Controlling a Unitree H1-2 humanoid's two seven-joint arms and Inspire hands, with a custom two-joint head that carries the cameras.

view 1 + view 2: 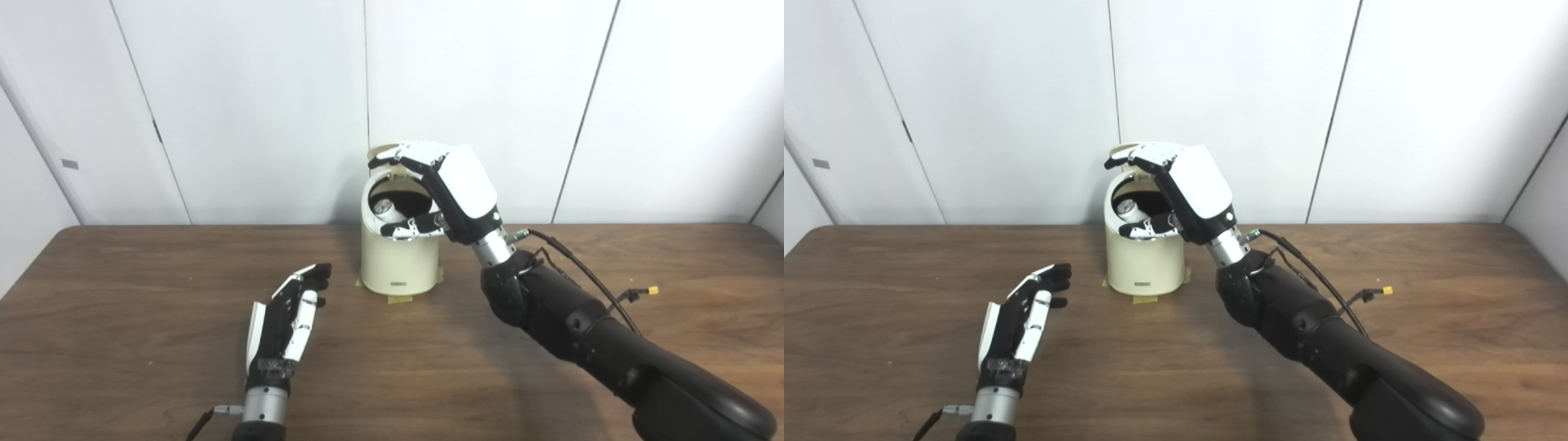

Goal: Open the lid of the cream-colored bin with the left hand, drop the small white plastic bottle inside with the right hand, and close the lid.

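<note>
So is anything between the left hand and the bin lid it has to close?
Nothing visible on the table between left hand and bin. But the right hand is over the opening, fingers near the raised lid.

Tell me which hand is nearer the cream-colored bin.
Right. The right hand hovers over the open top of the cream-colored bin. The left hand rests lower, off to the bin's left, apart from it.

Two head-mounted views, set side by side, look forward and downward across the brown wooden table [122, 343] toward the white panelled wall [257, 92]. Both share the same mid-range scene; the round cream-coloured plastic bin [398, 260] sits near centre, appearing further left in the right eye view.
</note>
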